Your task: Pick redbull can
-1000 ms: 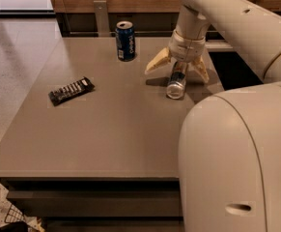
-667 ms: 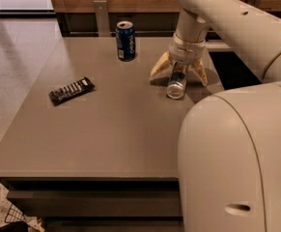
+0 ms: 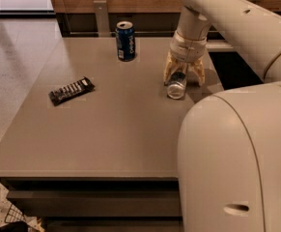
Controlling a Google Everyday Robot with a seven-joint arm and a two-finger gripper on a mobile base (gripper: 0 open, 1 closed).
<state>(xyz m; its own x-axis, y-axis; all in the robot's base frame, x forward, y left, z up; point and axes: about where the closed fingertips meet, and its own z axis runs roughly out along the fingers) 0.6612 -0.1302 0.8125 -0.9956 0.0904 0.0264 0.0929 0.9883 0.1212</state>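
Observation:
The redbull can (image 3: 176,87) lies on its side on the grey table (image 3: 106,129), right of the middle, with a shiny silver end facing me. My gripper (image 3: 183,77) comes down over it from the cream arm. Its two tan fingers (image 3: 168,70) stand open on either side of the can's far part, close to its sides. The can rests on the table and is not lifted. A wider dark-blue Pepsi can (image 3: 125,41) stands upright behind and to the left, apart from the gripper.
A dark snack bar in a wrapper (image 3: 71,91) lies on the left part of the table. My own cream body (image 3: 236,158) fills the lower right. A wooden wall and a post (image 3: 100,16) stand behind the table's far edge.
The gripper's fingers have drawn closer together around the lying can and the gripper has come down slightly. The can, the Pepsi can and the snack bar have not moved.

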